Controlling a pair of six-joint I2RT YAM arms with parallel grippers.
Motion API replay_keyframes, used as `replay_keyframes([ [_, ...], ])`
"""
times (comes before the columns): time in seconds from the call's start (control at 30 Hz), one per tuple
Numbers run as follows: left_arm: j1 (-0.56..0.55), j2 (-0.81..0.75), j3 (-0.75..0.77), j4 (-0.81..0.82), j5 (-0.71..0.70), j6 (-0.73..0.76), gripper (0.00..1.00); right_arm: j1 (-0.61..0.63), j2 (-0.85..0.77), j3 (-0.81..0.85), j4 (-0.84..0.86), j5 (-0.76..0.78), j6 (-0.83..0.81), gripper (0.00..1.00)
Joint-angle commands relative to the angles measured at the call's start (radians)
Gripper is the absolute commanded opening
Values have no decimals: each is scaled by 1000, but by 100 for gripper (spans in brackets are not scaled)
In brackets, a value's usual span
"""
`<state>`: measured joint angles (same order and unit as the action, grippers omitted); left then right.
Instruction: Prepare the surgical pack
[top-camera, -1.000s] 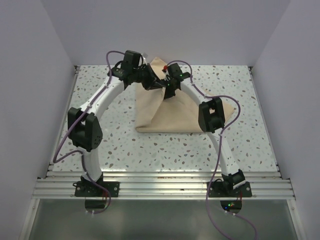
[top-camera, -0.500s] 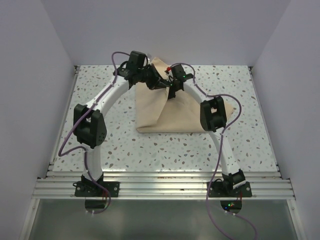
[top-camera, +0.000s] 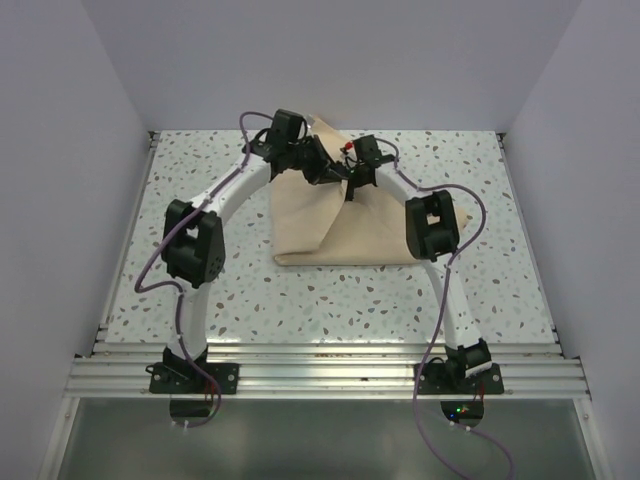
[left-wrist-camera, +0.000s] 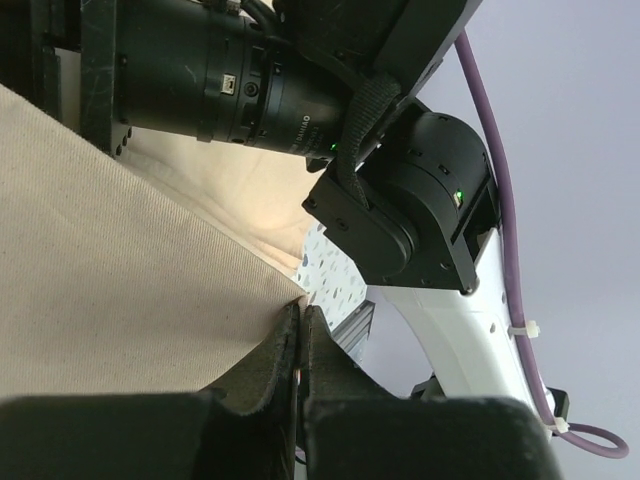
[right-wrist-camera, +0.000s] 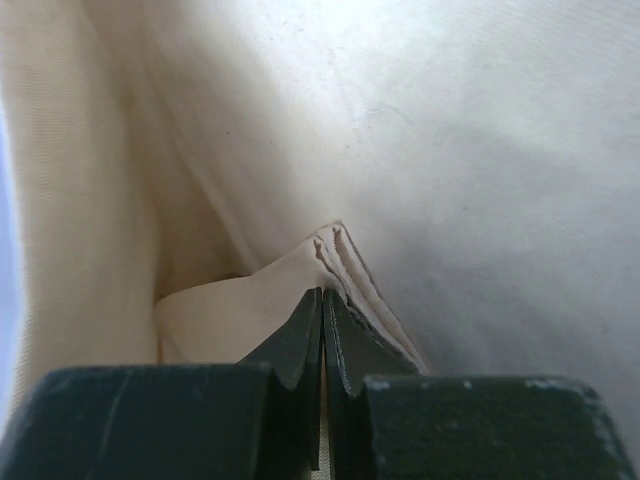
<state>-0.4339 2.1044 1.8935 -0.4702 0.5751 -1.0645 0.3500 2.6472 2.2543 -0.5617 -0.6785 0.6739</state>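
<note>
Both clenched on surgical pack (top-camera: 330, 225) | L pincer (left-wrist-camera: 300, 312): edge | R pincer (right-wrist-camera: 322, 297): hemmed corner | top: grips unclear

The surgical pack (top-camera: 345, 225) is a large tan-beige fabric sheet, soft and matte, lying on the speckled table (top-camera: 250, 290) toward its far side. Its far part is drawn up into a peak; its near edge lies flat.
</note>
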Motion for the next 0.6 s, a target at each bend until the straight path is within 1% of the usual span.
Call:
replay_keyframes([
  [0.0,-19,32,82,82,54,-17,0,-32,3,-59,65,-43,99,0],
  [0.17,-35,74,85,79,58,-12,0,-72,8,-33,94,-36,153,0],
  [0.27,-42,95,90,93,62,-20,0,-101,16,10,95,-24,174,0],
  [0.37,-43,121,119,96,58,-26,0,-132,11,36,94,-1,185,0],
  [0.57,-55,177,141,107,80,-41,0,-204,-62,-42,83,71,168,0],
])
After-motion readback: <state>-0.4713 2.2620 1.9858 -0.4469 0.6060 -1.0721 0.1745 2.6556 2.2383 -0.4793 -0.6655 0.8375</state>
